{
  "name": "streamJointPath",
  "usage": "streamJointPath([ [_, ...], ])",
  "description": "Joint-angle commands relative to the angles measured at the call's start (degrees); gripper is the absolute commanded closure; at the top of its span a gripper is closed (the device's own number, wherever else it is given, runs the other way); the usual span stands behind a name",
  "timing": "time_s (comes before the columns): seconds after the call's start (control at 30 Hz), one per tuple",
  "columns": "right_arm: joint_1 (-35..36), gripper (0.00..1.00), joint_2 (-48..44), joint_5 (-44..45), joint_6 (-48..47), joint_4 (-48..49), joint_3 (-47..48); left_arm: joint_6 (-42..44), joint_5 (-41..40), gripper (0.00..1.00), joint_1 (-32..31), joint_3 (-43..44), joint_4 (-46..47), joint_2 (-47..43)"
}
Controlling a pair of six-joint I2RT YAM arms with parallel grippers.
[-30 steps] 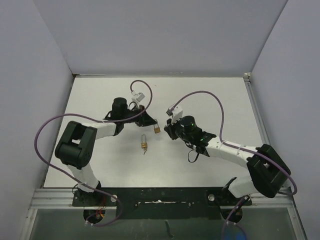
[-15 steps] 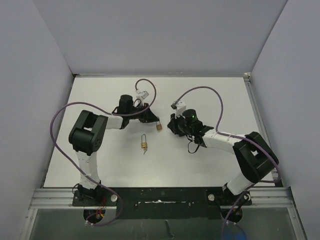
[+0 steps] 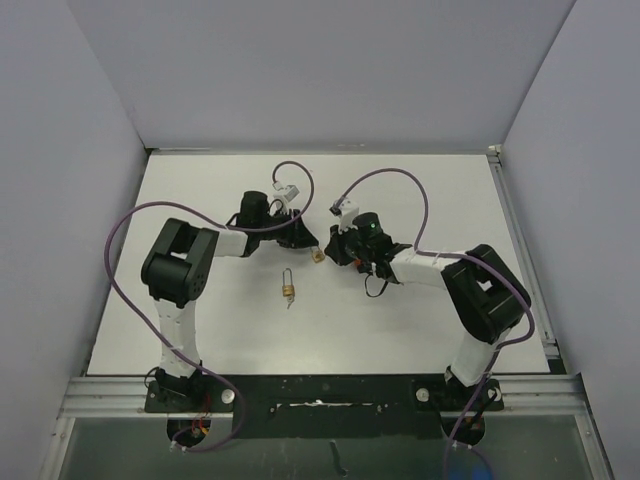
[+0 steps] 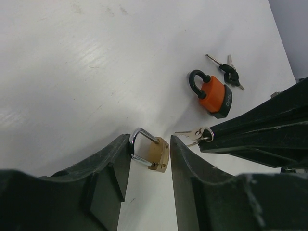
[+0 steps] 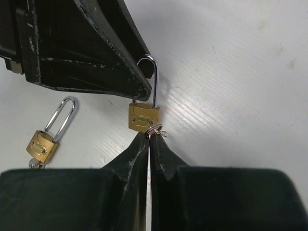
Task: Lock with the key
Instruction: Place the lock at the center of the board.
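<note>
Left arm (image 3: 178,270), right arm (image 3: 485,292): white links, black joints, looping purple cables (image 3: 388,172); black tapered jaws, possibly scuffed.

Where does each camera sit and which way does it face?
Top external: overhead behind the bases, facing down on the white table; both arms visible.
Left wrist: on left arm, looking past the left fingers at the small brass padlock.
Right wrist: past the right fingers, shut on the silver key ring, same padlock.
Shared: that padlock.

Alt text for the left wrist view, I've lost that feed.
A small brass padlock sits between the left gripper's parted fingers. The shut right gripper reaches in from the picture's right, pinching a key ring beside it. Beyond, on the white table, lie an orange padlock and dark keys.
</note>
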Motion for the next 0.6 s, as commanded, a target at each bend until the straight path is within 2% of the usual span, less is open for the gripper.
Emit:
streamJointPath([
  [0.0,0.2,1.0,0.3,-1.2,0.5,3.8,2.2,2.2,-1.2,0.61,0.6,4.6,-0.3,1.4],
  [0.33,-0.3,1.0,2.0,-1.4,0.3,3.8,2.5,2.9,-3.0,0.49,1.9,9.6,-2.6,3.0],
  [0.57,-1.1,1.0,4.0,-1.1,0.5,3.3,3.4,2.6,-4.0,0.43,2.7,6.5,-0.9,-0.2],
])
